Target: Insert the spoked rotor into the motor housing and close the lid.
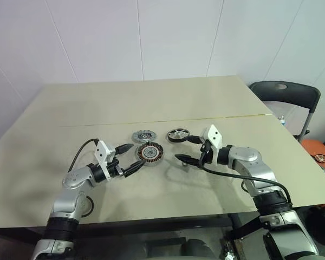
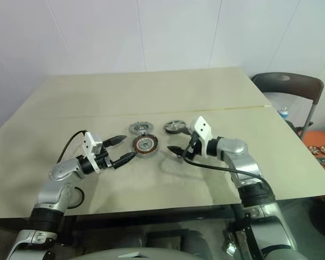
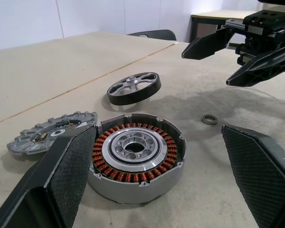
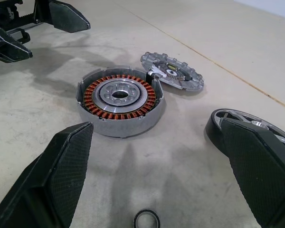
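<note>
Both arms are reached in over the table (image 1: 97,103) near frame centre. The left gripper (image 1: 131,159) and right gripper (image 1: 188,149) are held spread wide, nothing grasped. Between them the motor housing (image 1: 150,154) lies uncovered, windings exposed. Above it rest the lid (image 1: 143,136) and, rightward, the spoked rotor (image 1: 178,134).

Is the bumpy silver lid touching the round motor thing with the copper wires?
Touching. In the right wrist view, the lid leans its edge on the motor housing rim, with no gap between them.
</note>
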Robot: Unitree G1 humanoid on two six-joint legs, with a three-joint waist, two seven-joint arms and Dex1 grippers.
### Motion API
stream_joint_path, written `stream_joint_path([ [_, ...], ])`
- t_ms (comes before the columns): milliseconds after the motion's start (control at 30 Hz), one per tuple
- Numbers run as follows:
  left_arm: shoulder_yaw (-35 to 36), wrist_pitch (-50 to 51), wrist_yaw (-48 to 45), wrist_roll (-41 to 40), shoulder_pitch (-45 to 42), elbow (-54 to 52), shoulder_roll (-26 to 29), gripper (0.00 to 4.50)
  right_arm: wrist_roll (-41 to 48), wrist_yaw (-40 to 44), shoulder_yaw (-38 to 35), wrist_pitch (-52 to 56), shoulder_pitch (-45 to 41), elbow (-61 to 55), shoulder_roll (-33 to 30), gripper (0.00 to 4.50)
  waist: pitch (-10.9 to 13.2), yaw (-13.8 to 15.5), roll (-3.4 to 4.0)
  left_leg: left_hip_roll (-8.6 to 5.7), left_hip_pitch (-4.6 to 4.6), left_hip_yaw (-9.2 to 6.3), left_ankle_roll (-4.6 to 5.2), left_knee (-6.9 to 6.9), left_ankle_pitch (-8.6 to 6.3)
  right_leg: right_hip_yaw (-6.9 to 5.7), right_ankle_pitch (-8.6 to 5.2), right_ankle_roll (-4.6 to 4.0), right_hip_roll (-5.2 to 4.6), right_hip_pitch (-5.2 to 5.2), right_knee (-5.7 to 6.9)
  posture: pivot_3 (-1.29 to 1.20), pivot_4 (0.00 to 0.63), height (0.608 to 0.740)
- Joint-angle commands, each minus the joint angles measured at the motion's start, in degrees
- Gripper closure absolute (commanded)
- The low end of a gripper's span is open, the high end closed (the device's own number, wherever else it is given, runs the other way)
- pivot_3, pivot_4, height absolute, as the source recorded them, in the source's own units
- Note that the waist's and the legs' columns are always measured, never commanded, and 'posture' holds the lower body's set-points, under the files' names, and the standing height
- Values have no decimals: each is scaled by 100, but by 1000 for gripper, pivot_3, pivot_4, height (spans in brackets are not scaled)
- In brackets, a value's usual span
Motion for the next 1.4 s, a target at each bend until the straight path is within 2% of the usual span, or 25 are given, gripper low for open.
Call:
stream_joint_path([
  [33, 38, -55, -4, -8, -136, -112, 20, 0, 46, 15, -17, -138, -120, -46, 41, 42, 0, 0, 0, 0, 0, 0, 0, 0, 0, 0, 0, 0, 0, 0, 0, 0, 0, 740],
  [833, -18, -115, 64, 117, -97, -60, 9, 0, 27, 15, -2, -108, -61, -101, 26, 42, 0, 0, 0, 0, 0, 0, 0, 0, 0, 0, 0, 0, 0, 0, 0, 0, 0, 740],
  [1000, -461, -620, 456, 1050, -624, 679, -50, 0, 17, -16, 8, -117, -81, -91, 56, 42, 1, 18, -1, -1, 1, -2, 0, 1, 0, -3, 0, 0, 0, 2, 1, 0, 0, 740],
  [1267, -964, -1036, 405, 1556, -1624, 1674, -454, 0, -16, -76, 27, -122, -92, -71, 147, 42, 2, 6, -2, -3, -3, -2, 2, 0, -1, -4, 2, 3, 0, 0, -5, 0, 0, 740],
  [1400, -1063, -1040, 14, 1447, -1818, 1844, -477, 0, -16, -107, 3, -137, -53, -84, 133, 42, 2, -6, -2, -2, -2, 0, 2, -1, -1, -4, 2, 3, 1, -1, -4, 0, 0, 740],
])
